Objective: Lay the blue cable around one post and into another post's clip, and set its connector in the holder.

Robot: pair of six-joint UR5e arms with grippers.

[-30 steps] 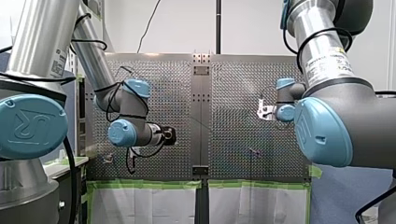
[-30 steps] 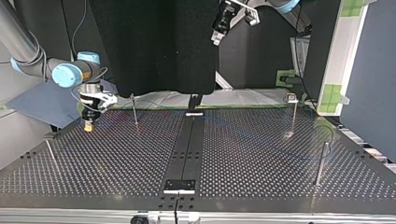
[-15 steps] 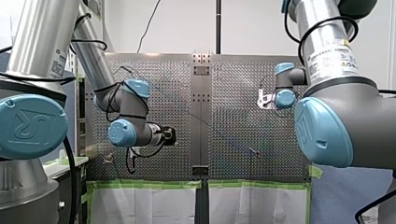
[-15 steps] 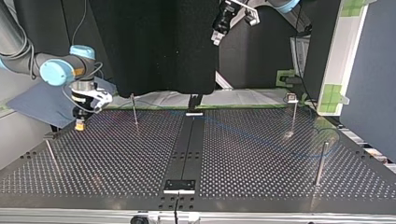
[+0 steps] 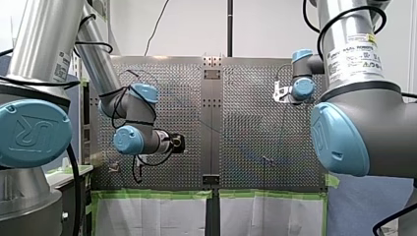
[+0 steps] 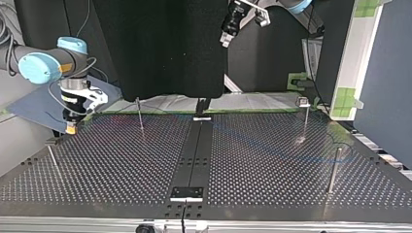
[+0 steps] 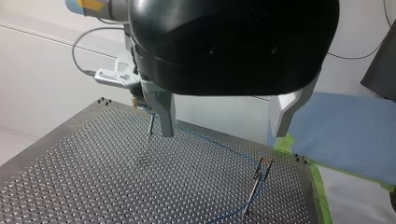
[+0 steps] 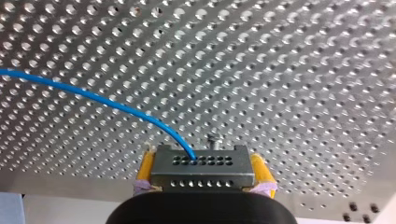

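The grey connector, with its rows of small holes, sits clamped between the yellow pads of my right gripper, which is shut on it well above the perforated table. A blue cable curves away from the connector over the holes. In the top view my right gripper hangs near the table's far left corner, and the cable runs faintly across to the posts on the right. My left gripper is open and empty, high above the table, with a clipped post and the cable below it.
Thin metal posts stand on the table: one at the back left, one at the left edge, one with a clip at the back right, and one nearer on the right. A small bracket sits on the centre strip.
My right arm has carried the connector towards the top view's left, upward in the front view. My left arm has stayed still.
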